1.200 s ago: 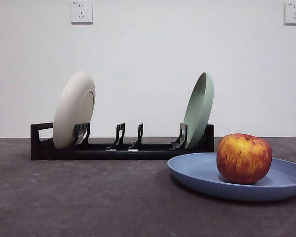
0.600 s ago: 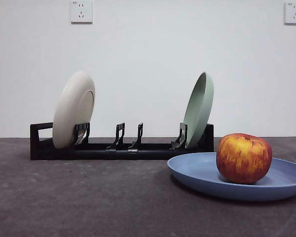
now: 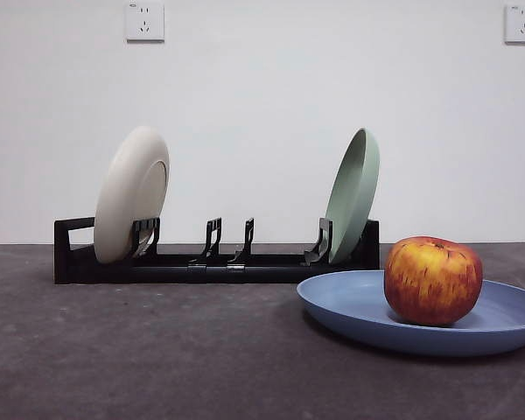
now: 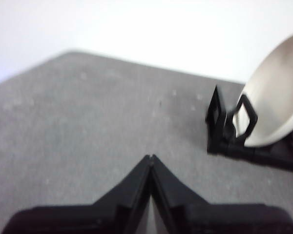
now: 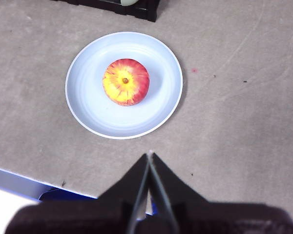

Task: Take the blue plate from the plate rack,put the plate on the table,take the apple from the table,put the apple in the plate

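I saw the apple (image 5: 126,81) sitting inside the blue plate (image 5: 93,112), a little off the plate's centre, stem dimple facing up. The plate lay flat on the worktop (image 5: 234,122), just in front of the end of the plate rack (image 3: 214,261) where the pale green plate (image 3: 353,194) stood upright. My right tool (image 5: 150,155) hung well above and apart from the plate, its two black jaws pressed together and holding nothing. In its view bare worktop spread wide on one side of the plate, and the worktop's edge showed close to the tool.

My left tool (image 4: 151,158) was also closed and empty, hovering over bare worktop near the rack's handle end, where the beige plate (image 4: 276,105) leaned in its slot. Open worktop stretched away from it to the far edge.

From the front, the rack's middle slots stood vacant between the beige and green plates, and neither arm showed.
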Controlling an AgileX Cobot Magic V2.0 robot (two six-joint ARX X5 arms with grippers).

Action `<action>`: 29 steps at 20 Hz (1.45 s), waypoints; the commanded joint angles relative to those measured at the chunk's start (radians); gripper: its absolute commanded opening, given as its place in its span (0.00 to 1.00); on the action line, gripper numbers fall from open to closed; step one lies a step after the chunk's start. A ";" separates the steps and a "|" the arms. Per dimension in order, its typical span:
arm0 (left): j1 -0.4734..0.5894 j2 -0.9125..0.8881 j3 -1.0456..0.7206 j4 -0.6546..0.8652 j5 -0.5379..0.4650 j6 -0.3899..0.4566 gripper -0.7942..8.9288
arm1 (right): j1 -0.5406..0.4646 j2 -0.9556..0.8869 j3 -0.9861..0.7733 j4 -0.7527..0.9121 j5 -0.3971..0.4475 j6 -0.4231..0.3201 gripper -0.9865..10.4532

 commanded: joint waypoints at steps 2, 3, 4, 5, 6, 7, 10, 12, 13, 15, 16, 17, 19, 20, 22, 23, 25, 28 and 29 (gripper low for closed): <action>-0.005 -0.002 -0.010 -0.001 -0.007 0.039 0.08 | 0.002 0.000 -0.001 0.002 0.003 0.005 0.09; -0.013 -0.002 -0.010 -0.007 -0.010 0.071 0.08 | 0.002 0.000 -0.001 0.002 0.008 0.005 0.09; -0.024 -0.002 -0.010 -0.019 -0.010 0.113 0.08 | 0.002 0.000 -0.001 0.003 0.009 0.005 0.09; -0.035 -0.002 -0.010 -0.032 -0.010 0.174 0.08 | 0.002 0.000 -0.001 0.003 0.009 0.005 0.09; -0.043 -0.002 -0.010 -0.049 -0.010 0.237 0.08 | 0.002 0.000 -0.001 0.003 0.009 0.005 0.09; -0.045 -0.002 -0.010 -0.048 -0.004 0.291 0.08 | 0.002 0.000 -0.001 0.002 0.009 0.005 0.09; -0.045 -0.002 -0.010 -0.048 0.000 0.322 0.08 | 0.002 0.001 -0.001 0.003 0.009 0.005 0.09; -0.045 -0.002 -0.010 -0.050 0.047 0.296 0.08 | 0.002 0.000 -0.001 0.002 0.009 0.005 0.09; -0.045 -0.002 -0.010 -0.053 0.077 0.267 0.08 | 0.002 0.000 -0.001 0.002 0.009 0.005 0.09; -0.045 -0.002 -0.010 -0.053 0.096 0.224 0.08 | 0.002 0.000 -0.001 0.002 0.009 0.005 0.09; -0.045 -0.002 -0.010 -0.053 0.096 0.227 0.08 | 0.002 0.000 -0.001 0.002 0.011 0.005 0.09; -0.045 -0.002 -0.010 -0.053 0.095 0.235 0.08 | 0.002 0.000 -0.001 0.002 0.014 0.005 0.09; -0.045 -0.002 -0.010 -0.049 0.092 0.234 0.08 | 0.002 0.000 -0.001 0.002 0.015 0.005 0.09; -0.045 -0.001 -0.009 -0.050 0.095 0.233 0.08 | 0.002 0.001 -0.001 0.002 0.015 0.005 0.09; -0.045 0.003 -0.009 -0.050 0.095 0.233 0.08 | 0.002 0.000 -0.001 0.002 0.015 0.005 0.09; -0.045 0.004 -0.009 -0.050 0.095 0.233 0.08 | 0.002 0.000 -0.001 0.002 0.015 0.005 0.09; -0.045 0.005 -0.009 -0.050 0.095 0.234 0.08 | 0.002 0.000 -0.001 0.002 0.015 0.005 0.09; -0.045 0.006 -0.009 -0.050 0.095 0.233 0.08 | 0.002 0.000 -0.001 0.002 0.015 0.005 0.09; -0.045 0.006 -0.009 -0.050 0.095 0.234 0.08 | 0.002 0.000 -0.001 0.002 0.015 0.005 0.09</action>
